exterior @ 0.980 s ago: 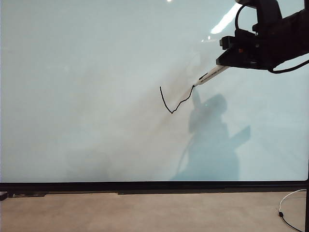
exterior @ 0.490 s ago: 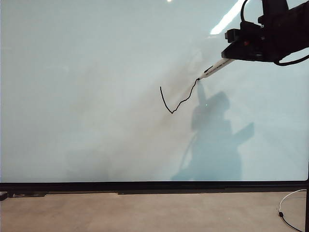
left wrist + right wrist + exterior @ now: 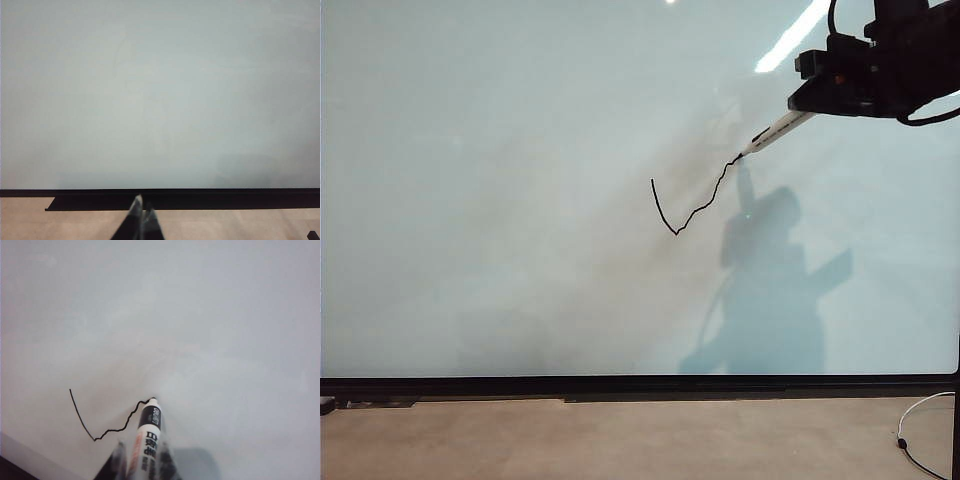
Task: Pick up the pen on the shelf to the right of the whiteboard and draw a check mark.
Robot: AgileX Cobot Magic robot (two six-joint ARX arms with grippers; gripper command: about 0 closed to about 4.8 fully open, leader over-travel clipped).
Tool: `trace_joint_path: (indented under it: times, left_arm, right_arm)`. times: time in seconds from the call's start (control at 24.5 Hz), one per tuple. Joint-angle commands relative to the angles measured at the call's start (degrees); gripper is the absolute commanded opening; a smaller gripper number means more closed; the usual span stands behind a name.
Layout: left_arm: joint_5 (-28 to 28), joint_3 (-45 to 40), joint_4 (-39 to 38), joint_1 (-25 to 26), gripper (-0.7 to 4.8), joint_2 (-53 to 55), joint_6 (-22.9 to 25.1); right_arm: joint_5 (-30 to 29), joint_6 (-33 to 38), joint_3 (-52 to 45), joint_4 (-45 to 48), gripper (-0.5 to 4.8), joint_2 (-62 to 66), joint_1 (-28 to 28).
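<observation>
Pen sticks out from our right gripper, which squeezes it tight up high on the whiteboard. Its dark tip touches the top end of the check mark, which runs down and away from that gripper. Our left gripper hangs low by the board's black frame, its fingers pressed together and holding nothing.

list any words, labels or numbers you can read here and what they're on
Pen, held in the right claw with its tip on the whiteboard: dark print on the barrel, too blurred to read.
Check mark: a drawn line, not text.
Left claw, whiteboard frame: no text.
</observation>
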Motion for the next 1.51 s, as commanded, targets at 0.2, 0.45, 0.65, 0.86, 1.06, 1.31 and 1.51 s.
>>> trace_joint_path:
  times: [0.2,0.45,0.65,0.86,1.06,1.31,1.51]
  left_arm:
    - [0.0,0.15,0.74,0.0,-0.04,0.02,0.24]
    - [0.02,0.15,0.72,0.0,-0.04,0.02,0.24]
    - [0.0,0.17,0.72,0.0,-0.05,0.02,0.24]
    - [0.02,0.17,0.74,0.0,-0.05,0.02,0.24]
    - [0.02,0.17,0.72,0.0,-0.04,0.02,0.24]
    - [0.0,0.17,0.72,0.0,-0.04,0.02,0.24]
    - [0.0,0.17,0.72,0.0,-0.04,0.02,0.24]
  right_arm:
    - [0.72,-0.85,0.24,1.07,-0.03,-1.64,-0.66]
    - [0.7,-0.94,0.24,1.01,-0.03,-2.38,-0.66]
    - [0.68,-0.83,-0.11,0.55,-0.03,-2.78,-0.63]
    - [1.33,-0.83,-2.95,0.59,-0.05,-6.36,-0.26]
    - [3.43,-0.87,-6.88,0.5,-0.05,-11.52,-0.31]
    - [4.74,-1.05,-12.0,-3.74,-0.05,-20.41,-0.42]
    - [4.57,-1.9,-14.97,-5.44,-0.04,-26.51,-0.39]
